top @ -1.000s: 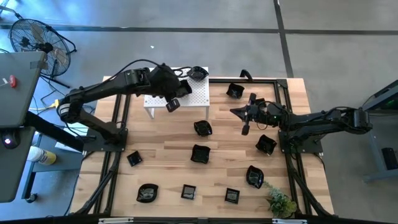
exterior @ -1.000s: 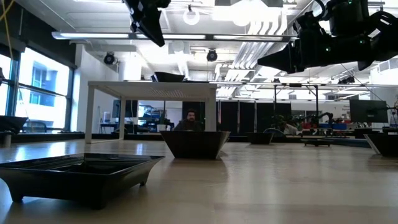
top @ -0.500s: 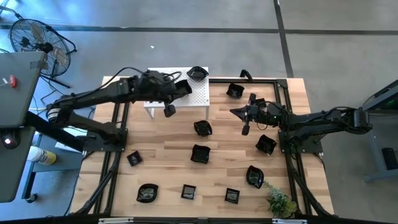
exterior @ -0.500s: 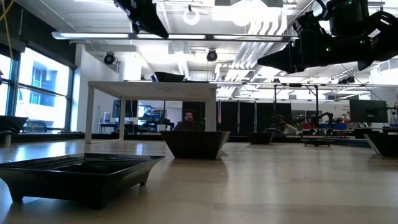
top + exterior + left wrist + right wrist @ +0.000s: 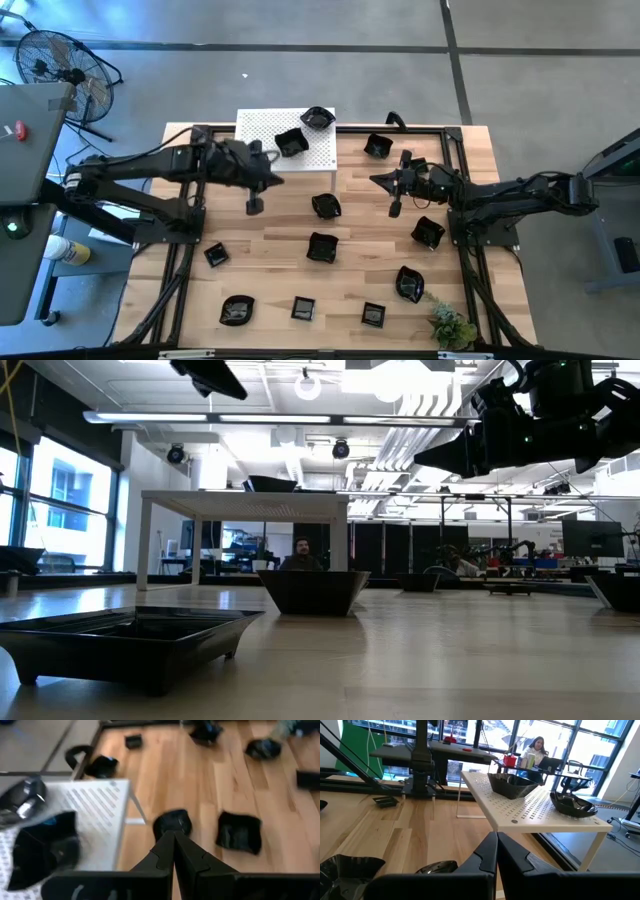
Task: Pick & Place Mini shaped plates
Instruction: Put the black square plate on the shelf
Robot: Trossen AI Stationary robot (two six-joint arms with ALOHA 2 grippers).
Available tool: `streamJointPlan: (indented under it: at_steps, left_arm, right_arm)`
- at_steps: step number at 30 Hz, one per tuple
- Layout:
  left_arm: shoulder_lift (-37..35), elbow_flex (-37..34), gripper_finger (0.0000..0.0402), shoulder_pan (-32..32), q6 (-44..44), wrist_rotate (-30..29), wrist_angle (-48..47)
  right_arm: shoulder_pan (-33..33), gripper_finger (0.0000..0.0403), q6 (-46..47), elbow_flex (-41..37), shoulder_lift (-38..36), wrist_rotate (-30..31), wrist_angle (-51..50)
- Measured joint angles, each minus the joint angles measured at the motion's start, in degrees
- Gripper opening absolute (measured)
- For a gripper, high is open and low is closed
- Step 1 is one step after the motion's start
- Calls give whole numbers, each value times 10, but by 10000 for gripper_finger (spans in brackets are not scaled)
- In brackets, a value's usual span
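Several small glossy black mini shaped plates lie scattered on the wooden table, among them one (image 5: 326, 205) near the middle and one (image 5: 321, 246) below it. Two more plates (image 5: 290, 142) (image 5: 318, 118) rest on the white perforated platform (image 5: 262, 128) at the far side. My left gripper (image 5: 277, 180) hangs shut and empty above the table, off the platform's near edge; its wrist view shows the fingers (image 5: 174, 840) closed together. My right gripper (image 5: 375, 180) is shut and empty too, pointing level toward the platform (image 5: 530, 805).
A black frame runs along the table's edges (image 5: 440, 128). A small green plant (image 5: 452, 325) stands at the near right corner. In the low view a square plate (image 5: 130, 640) sits close to the camera, another (image 5: 312, 588) behind it. A person sits in the room beyond (image 5: 536, 747).
My left gripper has drawn back from over the white platform toward the table's near side. The plate it hovered over stays on the platform. My right arm has kept still.
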Motion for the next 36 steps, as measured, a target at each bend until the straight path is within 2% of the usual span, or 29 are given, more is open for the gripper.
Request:
streamJointPlan:
  at_steps: [11, 21, 29, 32, 36]
  left_arm:
    - [1, 0, 2, -107, -147, -78, -123]
    - [5, -1, 2, -180, -299, -89, -234]
    - [5, -106, 2, -237, -395, -77, -217]
    - [5, -161, 2, -254, -432, -53, -176]
    - [5, -217, 3, -264, -490, 10, -157]
  right_arm:
    - [0, 3, 0, 0, 0, 0, 0]
    - [0, 2, 0, 0, 0, 0, 0]
    - [0, 3, 0, 0, 0, 0, 0]
    - [0, 2, 0, 0, 0, 0, 0]
    - [0, 2, 0, 0, 0, 0, 0]
